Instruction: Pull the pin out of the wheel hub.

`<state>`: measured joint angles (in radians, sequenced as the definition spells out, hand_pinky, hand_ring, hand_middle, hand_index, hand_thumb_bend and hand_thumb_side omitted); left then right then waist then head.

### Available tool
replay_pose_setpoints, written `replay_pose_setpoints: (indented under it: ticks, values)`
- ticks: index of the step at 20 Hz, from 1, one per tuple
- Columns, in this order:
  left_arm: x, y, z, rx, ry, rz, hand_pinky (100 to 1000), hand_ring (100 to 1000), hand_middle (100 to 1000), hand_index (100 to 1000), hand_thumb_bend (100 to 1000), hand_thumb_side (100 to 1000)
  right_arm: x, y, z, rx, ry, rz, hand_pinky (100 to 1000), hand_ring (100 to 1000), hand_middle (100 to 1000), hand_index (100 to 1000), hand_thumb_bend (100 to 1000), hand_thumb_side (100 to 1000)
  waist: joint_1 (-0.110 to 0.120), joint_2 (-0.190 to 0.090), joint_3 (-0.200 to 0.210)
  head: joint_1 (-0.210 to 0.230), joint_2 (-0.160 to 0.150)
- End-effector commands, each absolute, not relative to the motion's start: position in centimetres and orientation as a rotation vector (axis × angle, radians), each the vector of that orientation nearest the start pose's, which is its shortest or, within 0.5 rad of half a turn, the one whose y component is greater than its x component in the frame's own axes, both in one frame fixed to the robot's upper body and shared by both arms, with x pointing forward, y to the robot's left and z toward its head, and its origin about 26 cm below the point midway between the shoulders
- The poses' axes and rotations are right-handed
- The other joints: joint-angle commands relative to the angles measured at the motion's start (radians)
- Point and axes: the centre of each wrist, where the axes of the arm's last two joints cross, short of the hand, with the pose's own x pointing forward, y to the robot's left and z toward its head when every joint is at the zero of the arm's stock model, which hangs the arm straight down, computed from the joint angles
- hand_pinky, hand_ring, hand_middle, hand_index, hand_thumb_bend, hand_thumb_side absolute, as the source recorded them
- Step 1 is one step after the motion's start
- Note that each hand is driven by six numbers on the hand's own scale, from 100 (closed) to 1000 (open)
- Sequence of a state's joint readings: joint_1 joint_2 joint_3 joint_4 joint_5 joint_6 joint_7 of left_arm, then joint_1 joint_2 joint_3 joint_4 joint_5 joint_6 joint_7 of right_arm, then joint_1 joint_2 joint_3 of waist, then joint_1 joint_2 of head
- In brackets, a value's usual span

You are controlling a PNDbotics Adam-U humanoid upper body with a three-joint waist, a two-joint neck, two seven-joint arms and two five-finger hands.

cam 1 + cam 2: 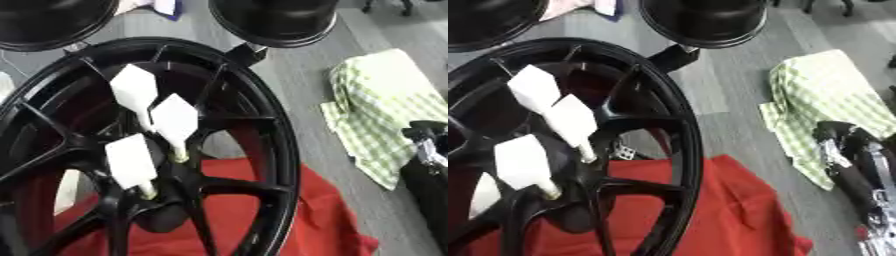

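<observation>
A large black wheel hub (254,150) fills the left and centre of the frame, its spokes running in to a dark middle. Three pins with white, flag-like heads stick out near the centre: one (134,90) upper left, one (175,122) just right of it, one (131,162) below. Red cloth (332,220) lies under the hub at the bottom. A green checked cloth (385,105) lies at the right on grey floor (297,75). The right arm (429,165) shows at the right edge, black with silver parts.
</observation>
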<state>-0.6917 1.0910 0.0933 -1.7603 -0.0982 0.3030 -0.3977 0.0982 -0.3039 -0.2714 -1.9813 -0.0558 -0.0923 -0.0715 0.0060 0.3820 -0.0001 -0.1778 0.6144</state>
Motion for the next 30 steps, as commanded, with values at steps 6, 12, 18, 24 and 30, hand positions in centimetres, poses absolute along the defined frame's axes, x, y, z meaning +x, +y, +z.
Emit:
replay_pose_setpoints:
  ticks: [6, 12, 18, 24, 30]
  values:
    - [29.6, 42.2, 41.1, 1.177, -1.672, -0.741, 603, 516, 526, 348, 100, 100, 23.0, -36.5, 11.9, -0.502, -2.028, 0.025, 878, 766, 563, 688, 100, 468, -0.011, -0.027, 0.012, 0.011, 0.007]
    - [30.2, 45.4, 38.5, 1.244, -1.560, -0.593, 604, 519, 527, 353, 100, 100, 23.0, -36.4, 11.9, -0.501, -2.033, 0.006, 878, 766, 563, 688, 100, 470, -0.020, -0.023, 0.019, 0.008, 0.007]
    - [30.8, 46.5, 34.4, 1.280, -1.436, -0.578, 606, 524, 530, 364, 100, 100, 23.1, -36.2, 11.8, -0.489, -2.039, -0.008, 878, 766, 563, 688, 100, 470, -0.032, -0.018, 0.013, 0.017, 0.007]
    - [31.1, 46.2, 30.4, 1.274, -1.373, -0.588, 606, 526, 531, 370, 100, 100, 23.3, -36.0, 11.9, -0.474, -2.046, -0.018, 878, 765, 562, 688, 100, 472, -0.039, -0.012, 0.008, 0.026, 0.000]
    - [31.1, 46.1, 27.0, 1.243, -1.349, -0.542, 702, 635, 661, 653, 100, 403, 23.4, -35.9, 11.9, -0.465, -2.054, -0.022, 878, 765, 562, 688, 100, 469, -0.046, -0.007, 0.002, 0.036, -0.005]
